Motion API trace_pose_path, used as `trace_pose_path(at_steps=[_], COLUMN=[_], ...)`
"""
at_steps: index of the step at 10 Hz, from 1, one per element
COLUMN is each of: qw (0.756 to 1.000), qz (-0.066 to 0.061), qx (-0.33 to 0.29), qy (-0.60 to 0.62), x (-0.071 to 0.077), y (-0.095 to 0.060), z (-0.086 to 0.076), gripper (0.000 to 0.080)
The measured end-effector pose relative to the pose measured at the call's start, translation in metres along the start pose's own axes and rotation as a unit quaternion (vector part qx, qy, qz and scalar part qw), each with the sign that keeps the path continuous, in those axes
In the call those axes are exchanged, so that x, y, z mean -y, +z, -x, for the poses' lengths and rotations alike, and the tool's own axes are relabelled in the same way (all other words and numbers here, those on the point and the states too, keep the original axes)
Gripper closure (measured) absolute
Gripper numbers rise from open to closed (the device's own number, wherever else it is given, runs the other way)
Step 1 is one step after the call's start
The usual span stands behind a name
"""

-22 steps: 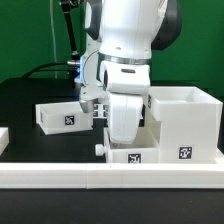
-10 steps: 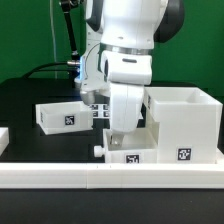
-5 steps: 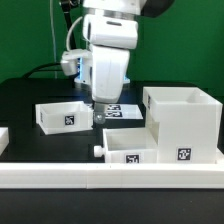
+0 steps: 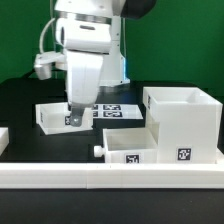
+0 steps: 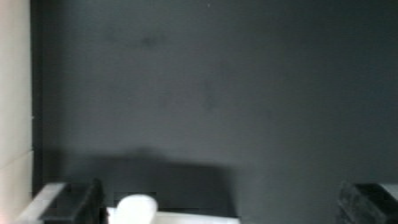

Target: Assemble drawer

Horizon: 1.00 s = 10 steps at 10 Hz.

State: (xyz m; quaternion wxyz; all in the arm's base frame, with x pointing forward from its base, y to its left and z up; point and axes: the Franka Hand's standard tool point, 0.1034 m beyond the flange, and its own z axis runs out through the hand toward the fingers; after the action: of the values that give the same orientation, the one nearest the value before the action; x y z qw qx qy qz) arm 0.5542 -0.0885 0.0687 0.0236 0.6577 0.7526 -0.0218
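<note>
The tall white drawer casing stands at the exterior view's right. One low tray with a round knob lies at its left, against the rail. A second tray lies at the left. My gripper hangs over the black table in front of this left tray, open and empty. In the wrist view my gripper has its dark fingertips far apart over the black table, with a blurred white knob and a white edge between them. I cannot tell which tray they belong to.
The marker board lies flat on the black table behind the trays. A long low white rail runs along the front. A small white piece shows at the left edge. A pale strip borders the wrist view.
The arm has risen from the front tray and swung to the exterior view's left. It now hangs over the black table in front of the left tray. The trays and casing have not moved.
</note>
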Motion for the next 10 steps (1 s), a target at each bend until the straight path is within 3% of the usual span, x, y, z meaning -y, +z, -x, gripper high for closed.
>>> trace_pose_path(at_steps=[2,3,5,10], qw=[0.999,0.999,0.996,0.996], qz=[-0.008,-0.008,-0.021,-0.032], qx=[-0.026,-0.033,-0.071,-0.087], qy=[-0.022,-0.031,-0.039,-0.020], x=[0.002,-0.002,0.000,-0.012], y=[0.009,0.009,0.020,0.036], z=[0.013,0.015,0.015,-0.024], gripper=[0.0151,0.0151,0.0151,0.0151])
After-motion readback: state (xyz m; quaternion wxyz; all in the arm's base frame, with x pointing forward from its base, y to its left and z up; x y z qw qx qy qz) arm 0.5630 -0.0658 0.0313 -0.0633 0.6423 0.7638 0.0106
